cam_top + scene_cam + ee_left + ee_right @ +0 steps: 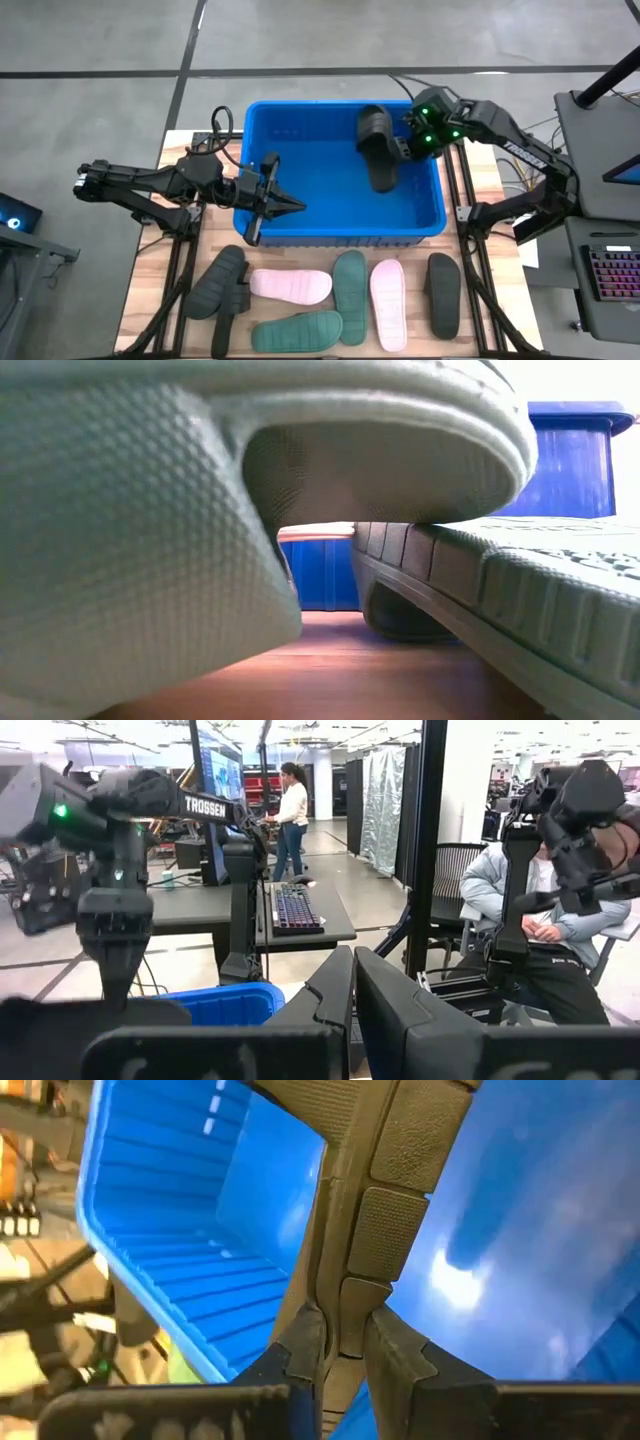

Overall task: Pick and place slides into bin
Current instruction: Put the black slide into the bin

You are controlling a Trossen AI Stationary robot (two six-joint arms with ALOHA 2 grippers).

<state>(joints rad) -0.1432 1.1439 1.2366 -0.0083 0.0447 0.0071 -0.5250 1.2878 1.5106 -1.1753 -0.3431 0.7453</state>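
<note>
My right gripper (401, 146) is shut on a black slide (377, 146), which it holds over the far right part of the blue bin (262, 116). My left gripper (298, 206) is shut and empty, level over the bin's near left part, pointing toward the table's right edge. The left wrist view shows its fingers (352, 982) together. On the table in front of the bin lie a charcoal pair (219, 285), two pink slides (290, 286) (388, 291), two green slides (350, 283) (297, 331) and one black slide (443, 294). The green slides fill the low view (250, 470). My right gripper pinches a thin edge on the slide's side (346, 1316) between its two fingers (303, 1348), near the strap (374, 124). The fingers come from the table's right side, slanting down. The slide is lifted clear and hangs inside the bin's opening, its long axis running from far to near.
The bin's rim (340, 241) stands between the arms and the slides on the table. The low view shows the bin's wall (320, 572) behind the green slides. Beyond the table the left wrist view shows a seated person (540, 920), a standing person (292, 805) and desks.
</note>
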